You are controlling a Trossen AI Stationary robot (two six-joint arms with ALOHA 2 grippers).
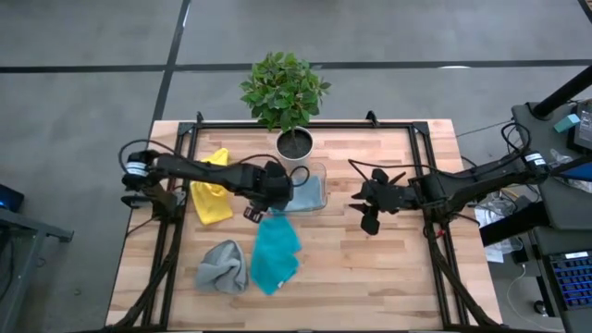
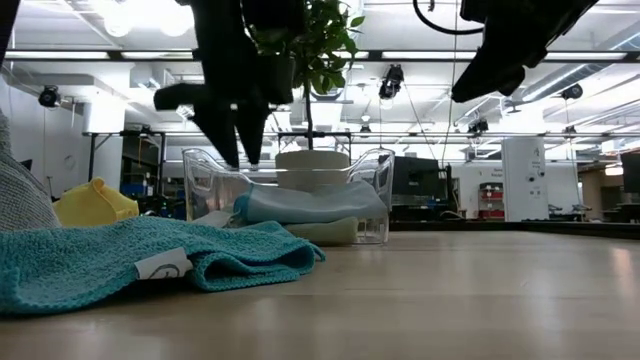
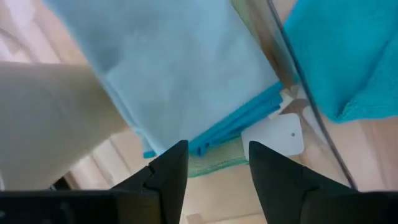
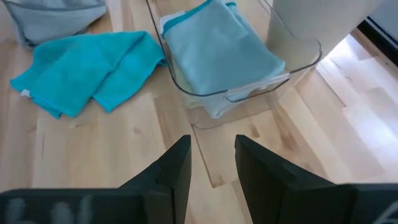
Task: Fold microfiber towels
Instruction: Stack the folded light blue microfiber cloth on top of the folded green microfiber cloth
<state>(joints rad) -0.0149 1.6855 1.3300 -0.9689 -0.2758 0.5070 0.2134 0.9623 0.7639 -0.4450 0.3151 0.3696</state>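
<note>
While hanging over the wooden table (image 1: 370, 268) with nothing held, parted fingers on both grippers.

Nearest the front edge, at about 7 o'clock from the table's centre: a grey towel (image 1: 223, 265) in a crumpled heap, and just beside it toward 3 o'clock, touching or nearly so, a teal towel (image 1: 275, 254) loosely spread and rumpled, with a white tag showing in the low view.

Farther back, near the centre: a clear plastic tray (image 1: 321, 190) holding a folded light blue towel (image 4: 221, 50) on top of a sage green towel (image 3: 214, 163), only the green edge peeking out beneath. Directly above the tray's 9 o'clock side, the left gripper (image 1: 277, 188), fingers spread, pointing down at the folded stack; in its wrist view, the light blue cloth and a white tag between the finger tips, not gripped.

At 9 o'clock from the tray, a yellow towel (image 1: 212, 194) bunched up, partly under the left arm.

At 3 o'clock from the tray, well apart, the right gripper (image 1: 371, 205), fingers apart, raised above bare wood.

Farthest back, at 12 o'clock, a potted plant (image 1: 285, 90) in a white pot, just behind the tray.
</note>
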